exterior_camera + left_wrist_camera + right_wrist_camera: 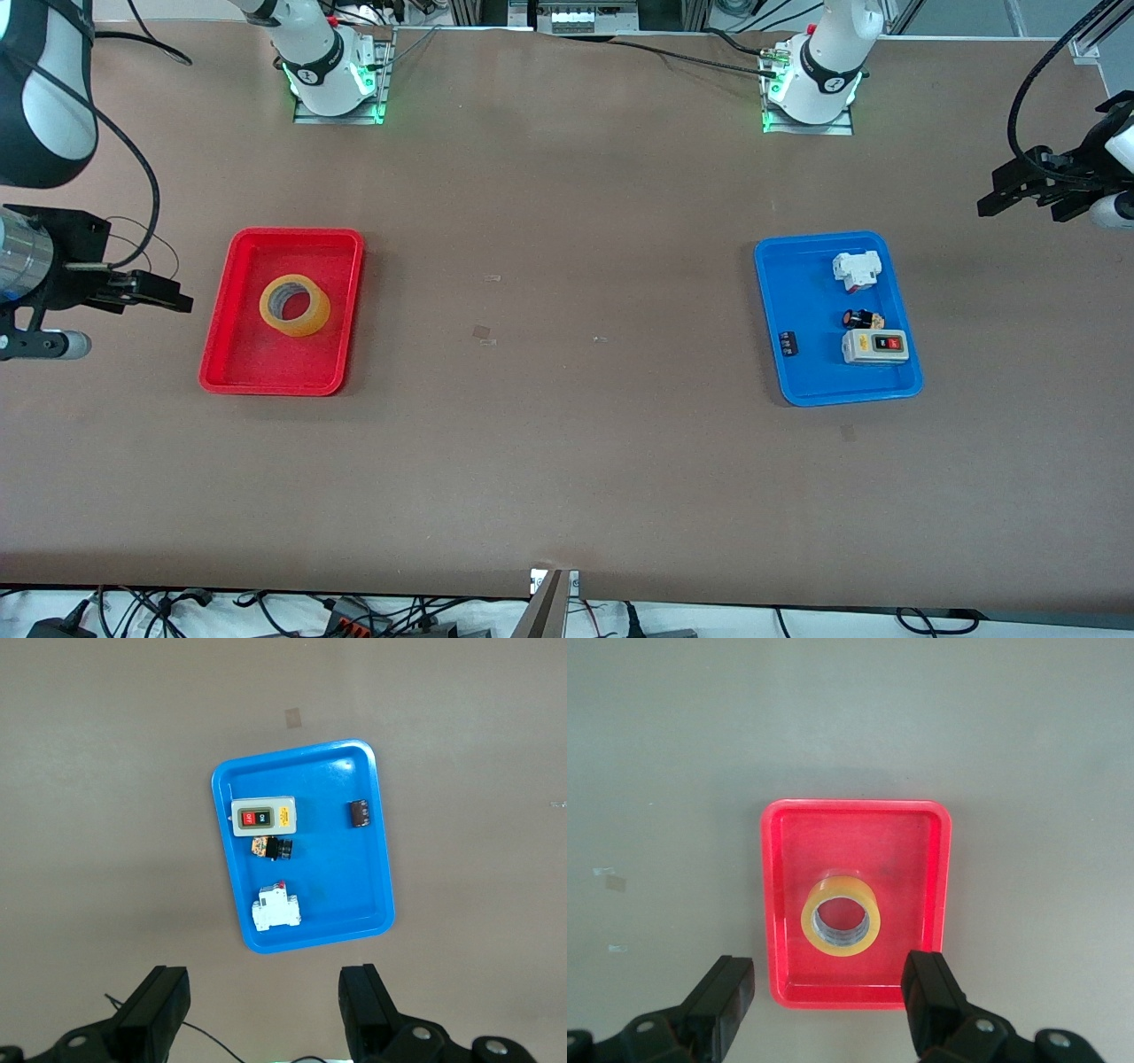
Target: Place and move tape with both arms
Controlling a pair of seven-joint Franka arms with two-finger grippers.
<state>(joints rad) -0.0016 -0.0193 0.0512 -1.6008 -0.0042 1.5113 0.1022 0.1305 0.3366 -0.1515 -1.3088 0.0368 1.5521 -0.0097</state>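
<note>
Currently the tape (295, 305) lies flat in the red tray (232, 354) toward the right arm's end of the tabletop (567, 461), its hole facing straight up. Both arms are high: the right pincer (829, 992) over bare tabletop beside that tray, fingers spread and empty; the left pincer (264, 1005) likewise spread, beside the blue tray (802, 381) of switch boxes.

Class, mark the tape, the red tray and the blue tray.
tape (295, 305), front view, on its yellow upper rim.
red tray (257, 363), front view, on its bare floor.
blue tray (319, 895), left wrist view, on its bare floor.
</note>
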